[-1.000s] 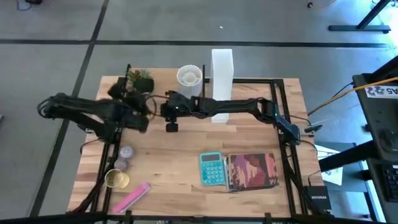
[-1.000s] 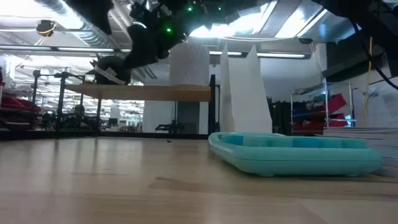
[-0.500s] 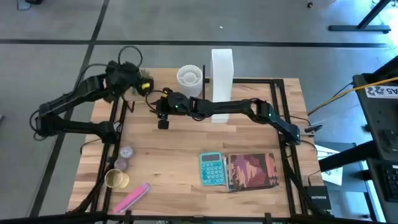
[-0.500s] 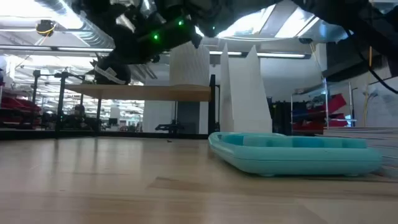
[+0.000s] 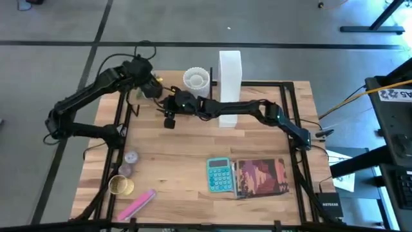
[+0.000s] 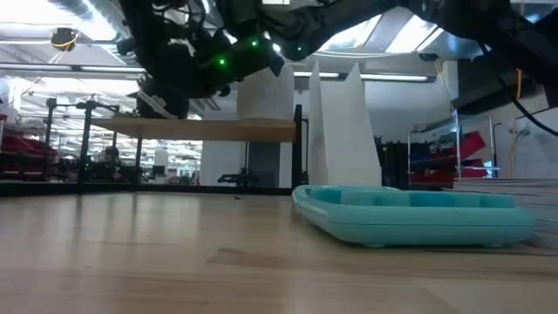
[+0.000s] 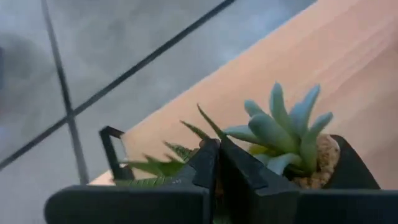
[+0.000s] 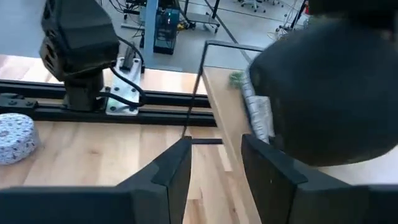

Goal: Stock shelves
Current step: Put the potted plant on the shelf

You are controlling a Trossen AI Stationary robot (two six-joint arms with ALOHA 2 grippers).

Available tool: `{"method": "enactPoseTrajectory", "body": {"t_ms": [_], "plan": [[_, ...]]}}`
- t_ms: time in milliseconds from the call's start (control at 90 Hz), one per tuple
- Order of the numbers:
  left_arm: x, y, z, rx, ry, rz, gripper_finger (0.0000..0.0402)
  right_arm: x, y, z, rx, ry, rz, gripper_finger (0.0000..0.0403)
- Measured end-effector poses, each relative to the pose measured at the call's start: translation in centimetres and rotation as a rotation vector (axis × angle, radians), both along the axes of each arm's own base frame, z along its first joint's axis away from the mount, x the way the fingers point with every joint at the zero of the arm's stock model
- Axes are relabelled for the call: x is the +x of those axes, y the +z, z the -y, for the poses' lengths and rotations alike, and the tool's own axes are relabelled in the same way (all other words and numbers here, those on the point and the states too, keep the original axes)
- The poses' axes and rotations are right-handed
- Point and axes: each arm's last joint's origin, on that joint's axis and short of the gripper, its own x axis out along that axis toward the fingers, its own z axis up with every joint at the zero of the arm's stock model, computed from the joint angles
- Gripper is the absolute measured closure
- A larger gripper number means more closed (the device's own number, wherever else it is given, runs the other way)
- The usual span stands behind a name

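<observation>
The shelves (image 6: 200,129), a low light-wood board on thin black posts, stand at the table's far left. A succulent (image 7: 280,127) in a black pot (image 7: 348,168) sits on the board's left end. My left gripper (image 5: 149,87) is over it, and its shut fingers (image 7: 217,158) reach in among the plant's thin leaves. My right gripper (image 5: 166,109) hovers open just beside it on the near side (image 8: 214,165), with nothing between its fingers. A white roll (image 5: 196,78) stands on the shelf's right part. My left gripper has its shut fingertips (image 7: 208,155) in among the plant's thin green leaves (image 7: 205,124), beside the pot. I cannot tell whether a leaf is caught between them or only brushes them.
A tall white file box (image 5: 230,77) stands right of the shelf. Near the front lie a teal calculator (image 5: 217,174) and a book (image 5: 261,177). At the front left are a gold wire cup (image 5: 119,185), a pink item (image 5: 135,205) and two small balls (image 5: 131,156).
My left gripper has swung from the table's left side toward the far edge, up over the plant on the shelf, and its fingers have shut. My right gripper has shifted a little toward the left and far, staying beside the shelf.
</observation>
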Motion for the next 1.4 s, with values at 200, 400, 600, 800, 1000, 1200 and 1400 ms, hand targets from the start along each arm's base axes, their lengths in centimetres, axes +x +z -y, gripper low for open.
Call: {"method": "enactPoseTrajectory", "body": {"t_ms": [200,400,600,800,1000,1200,1400], "plan": [[0.0,0.4,1.4,-0.024,-0.043,0.048,0.0399,0.0,0.0,0.3,0.005,-0.014,0.002,0.0276],[0.2,1.1,2.9,-0.01,-0.102,0.105,0.0398,-0.1,0.1,0.5,-0.009,-0.061,0.013,0.0276],[0.3,1.5,4.2,-0.006,-0.14,0.131,0.0398,-0.1,0.3,1.1,-0.003,-0.091,0.031,0.0276],[-0.1,1.7,4.2,0.094,-0.056,0.066,0.0399,-0.2,0.0,1.1,0.003,-0.092,0.005,0.0276],[-0.7,0.9,3.0,-0.011,-0.01,0.051,0.0401,-0.2,0.0,1.1,0.004,-0.09,0.001,0.0276],[-0.6,0.5,2.7,-0.054,-0.009,0.038,0.0401,-0.2,0.0,1.1,0.003,-0.09,0.003,0.0276],[0.0,0.6,3.2,-0.093,-0.081,0.108,0.0402,-0.2,0.1,1.1,0.005,-0.083,0.011,0.0276]]}}
